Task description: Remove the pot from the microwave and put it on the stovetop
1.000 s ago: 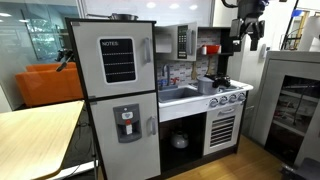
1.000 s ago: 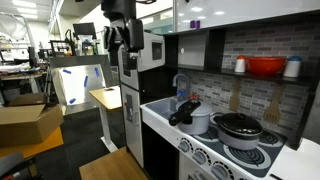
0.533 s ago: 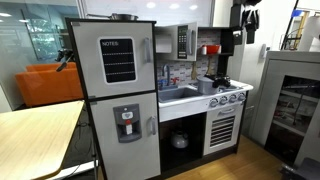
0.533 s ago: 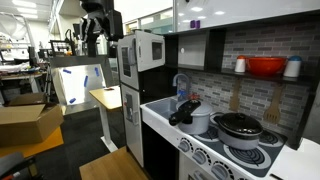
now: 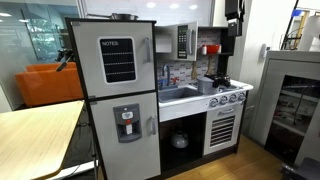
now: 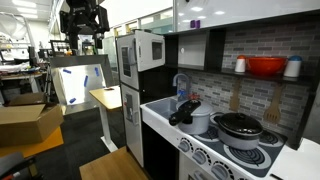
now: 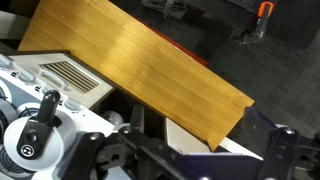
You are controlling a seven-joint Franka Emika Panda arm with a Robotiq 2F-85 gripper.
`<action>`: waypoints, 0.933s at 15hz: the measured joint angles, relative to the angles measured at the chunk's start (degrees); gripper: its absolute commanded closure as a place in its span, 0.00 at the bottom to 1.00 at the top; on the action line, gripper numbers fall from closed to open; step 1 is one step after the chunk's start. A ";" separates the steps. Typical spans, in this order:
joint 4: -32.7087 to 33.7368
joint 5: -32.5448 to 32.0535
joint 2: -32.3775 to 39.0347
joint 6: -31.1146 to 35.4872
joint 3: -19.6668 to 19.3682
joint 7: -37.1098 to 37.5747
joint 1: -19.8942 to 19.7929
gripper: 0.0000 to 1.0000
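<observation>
In both exterior views the microwave [image 5: 183, 42] [image 6: 140, 55] sits up in the toy kitchen, and its white door looks open. A small silvery pot [image 6: 200, 121] stands on the counter between the sink and the stovetop [image 6: 235, 150] [image 5: 226, 97], next to a black pan [image 6: 238, 127]. My gripper [image 6: 82, 40] hangs high, well away from the microwave and the pot. It reaches the top edge of an exterior view [image 5: 232, 18]. In the wrist view the gripper [image 7: 190, 165] is open with nothing between its dark fingers [image 7: 283, 150], above a wooden tabletop.
A tall grey fridge [image 5: 115, 95] stands beside the kitchen. A wooden table [image 5: 35, 135] [image 7: 130, 60] lies in front of it. A red bowl [image 6: 265, 66] sits on the shelf above the stove. A cardboard box [image 6: 25, 120] and a glass cabinet [image 5: 290, 105] stand nearby.
The arm has swung away from the microwave's front and risen, moving sideways out of the kitchen area. The gripper stayed open. The pot and the pan have not moved.
</observation>
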 measured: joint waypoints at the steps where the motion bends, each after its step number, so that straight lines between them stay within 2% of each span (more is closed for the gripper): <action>1: 0.01 0.01 -0.47 -0.13 0.10 -1.05 0.81 0.00; 8: 0.07 0.02 -1.09 1.12 0.57 -7.07 5.78 0.00; 14: 3.55 0.25 2.65 2.74 2.06 -9.73 8.58 0.00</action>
